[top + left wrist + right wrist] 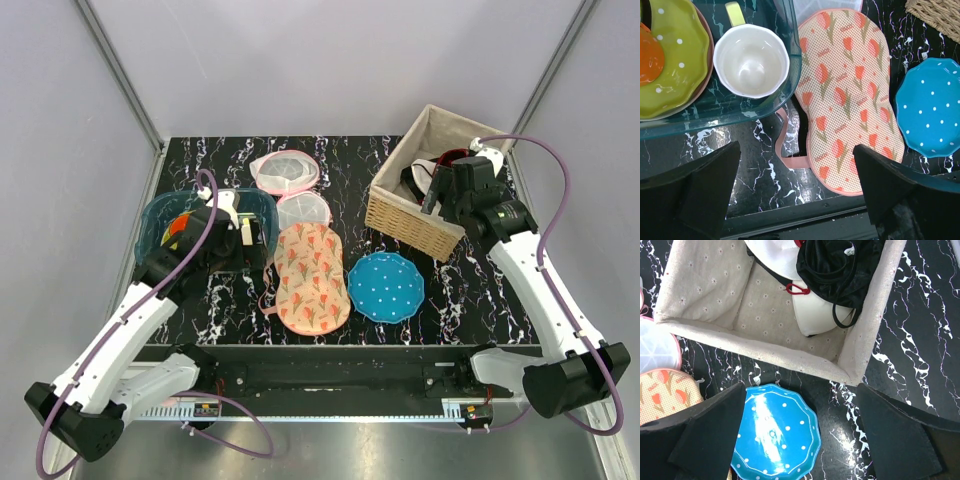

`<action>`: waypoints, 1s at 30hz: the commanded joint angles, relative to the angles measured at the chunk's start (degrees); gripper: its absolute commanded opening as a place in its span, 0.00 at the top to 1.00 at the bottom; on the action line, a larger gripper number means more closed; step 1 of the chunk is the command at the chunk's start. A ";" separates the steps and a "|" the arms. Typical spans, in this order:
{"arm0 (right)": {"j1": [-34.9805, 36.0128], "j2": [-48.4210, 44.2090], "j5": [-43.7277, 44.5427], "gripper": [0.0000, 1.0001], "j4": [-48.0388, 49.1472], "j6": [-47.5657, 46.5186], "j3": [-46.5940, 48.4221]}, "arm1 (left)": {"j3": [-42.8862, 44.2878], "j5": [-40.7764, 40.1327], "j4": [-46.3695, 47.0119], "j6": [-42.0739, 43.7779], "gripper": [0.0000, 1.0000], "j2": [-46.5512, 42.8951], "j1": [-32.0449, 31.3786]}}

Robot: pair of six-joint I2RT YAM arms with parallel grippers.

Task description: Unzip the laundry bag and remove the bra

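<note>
The laundry bag (312,277) lies flat at the table's front middle, a peach oval with a tulip print and pink trim. It fills the centre of the left wrist view (850,95), and its pink strap loop (784,142) lies on the marble. Its edge also shows in the right wrist view (665,392). The bra is in the wicker basket. My left gripper (252,235) hovers open just left of the bag (796,150), holding nothing. My right gripper (433,192) hangs open over the near corner of the wicker basket (801,390), also with nothing in it.
A teal clear bin (160,215) at the left holds a white cup (751,60) and a green dotted plate (675,55). The lined wicker basket (400,222) holds black and white garments (835,270). Two white mesh bags (287,170) lie behind. A blue polka-dot dish (386,286) sits right of the bag.
</note>
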 commanded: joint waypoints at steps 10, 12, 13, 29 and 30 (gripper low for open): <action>-0.05 -3.47 -2.08 0.00 3.84 -1.29 -2.50 | 0.78 6.46 2.22 -7.08 0.01 2.05 -0.29; -0.05 -3.64 -3.21 0.00 4.10 -1.47 -2.68 | -0.53 7.44 4.49 -8.92 0.01 1.26 -1.95; -0.05 -3.73 -3.57 0.00 4.19 -1.47 -2.76 | -1.24 7.09 5.38 -9.71 0.01 1.08 -2.66; -0.05 -6.19 -8.75 0.00 4.72 0.03 -4.61 | -21.09 -12.07 18.46 -30.89 0.01 4.77 -17.26; -0.05 -6.19 -9.37 0.00 4.89 -0.24 -4.70 | -23.02 -11.29 20.83 -30.29 0.03 4.77 -15.96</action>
